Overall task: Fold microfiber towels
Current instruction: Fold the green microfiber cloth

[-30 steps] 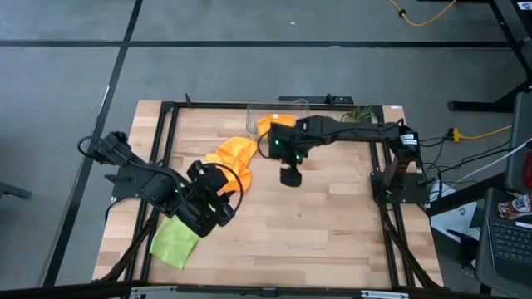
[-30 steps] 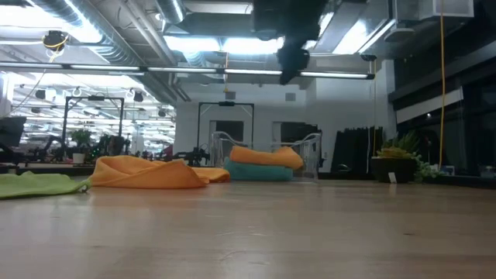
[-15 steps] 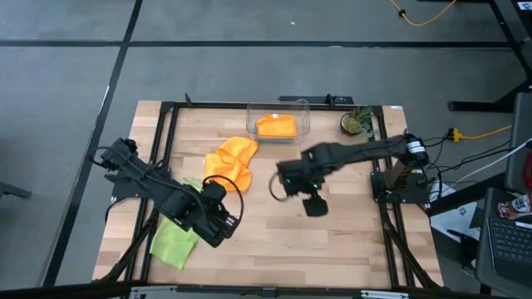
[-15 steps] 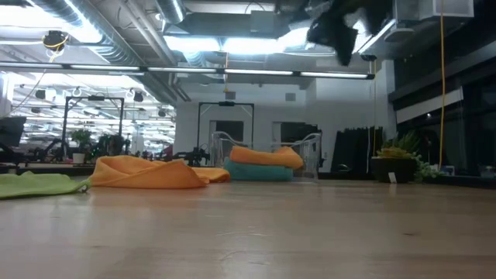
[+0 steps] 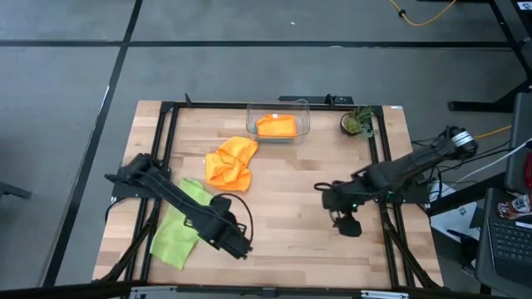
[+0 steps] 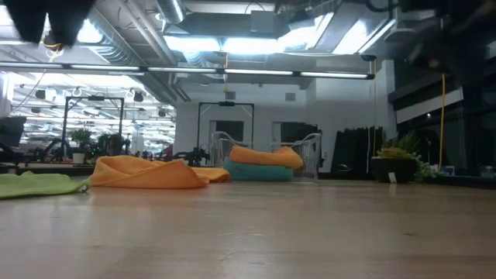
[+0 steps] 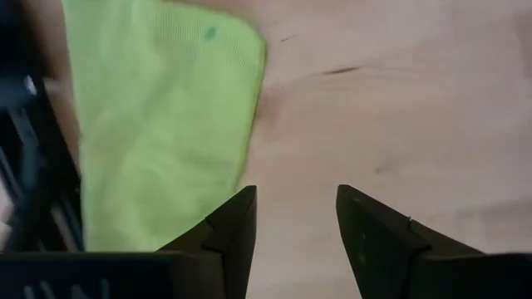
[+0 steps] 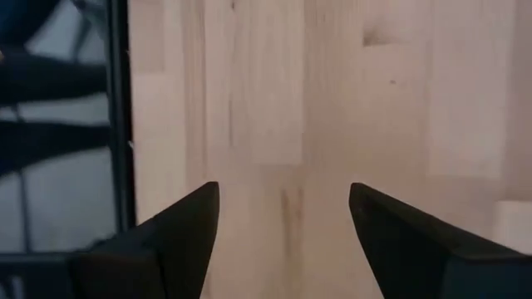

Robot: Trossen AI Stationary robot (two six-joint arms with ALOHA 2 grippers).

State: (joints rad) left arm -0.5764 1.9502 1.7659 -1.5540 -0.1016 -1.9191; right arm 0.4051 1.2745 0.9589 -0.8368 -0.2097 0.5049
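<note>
Left claw (image 7: 295, 218) open, beside green towel (image 7: 158, 116)

You have one towel (image 5: 177, 228) lying at the table's (image 5: 291, 224) front left, a second (image 5: 230, 162) behind it toward centre, and a bin (image 5: 278, 124) at the rear edge
</note>
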